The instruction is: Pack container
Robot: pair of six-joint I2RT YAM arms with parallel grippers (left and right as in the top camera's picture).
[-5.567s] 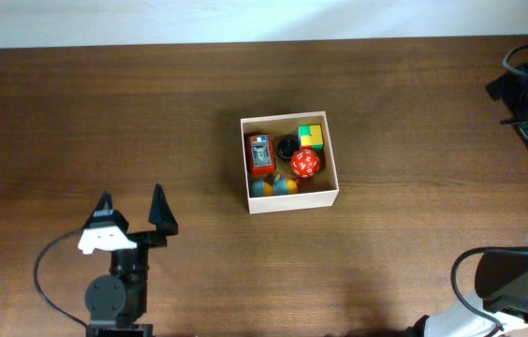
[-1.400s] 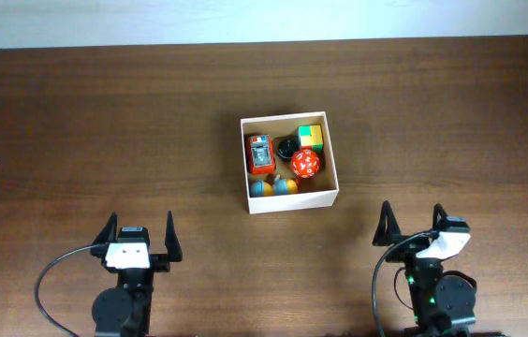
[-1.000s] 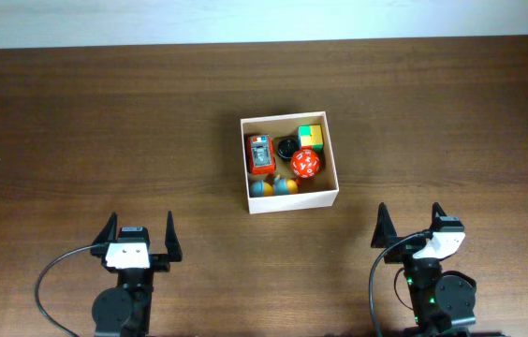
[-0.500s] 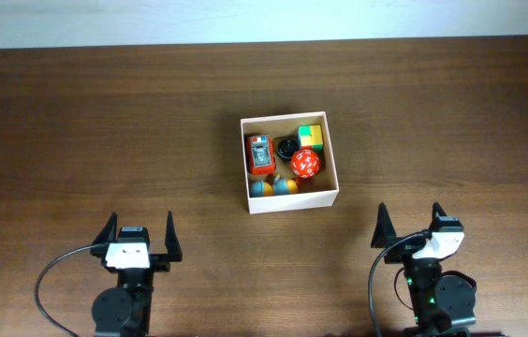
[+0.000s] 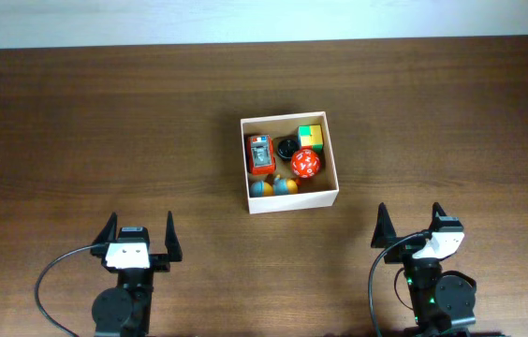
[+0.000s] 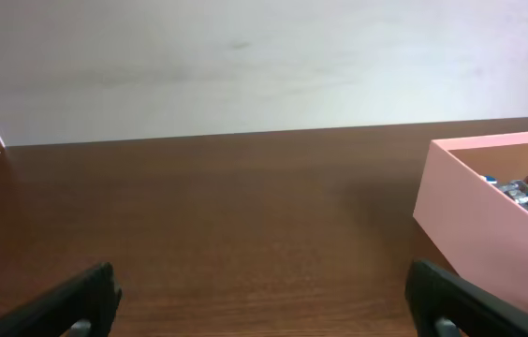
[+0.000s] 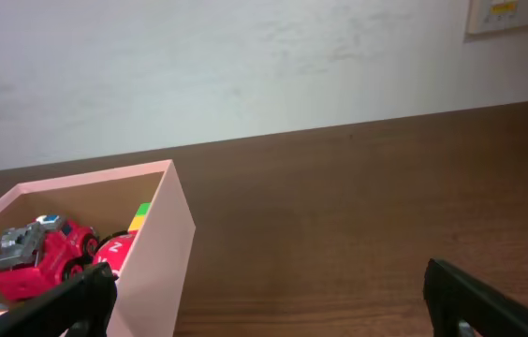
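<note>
The container, a square white-walled box with a tan inside, sits at the table's centre. It holds a red toy car, a black round piece, a green and yellow cube, a red die and small blue and orange balls. My left gripper is open and empty near the front left. My right gripper is open and empty near the front right. The box also shows in the left wrist view and the right wrist view.
The dark wooden table ends at a white wall along the far edge. A wall socket plate shows in the right wrist view.
The right arm came from the far right edge to the front right, gripper open. The left arm settled slightly right and nearer. Nothing has moved in the last second.
</note>
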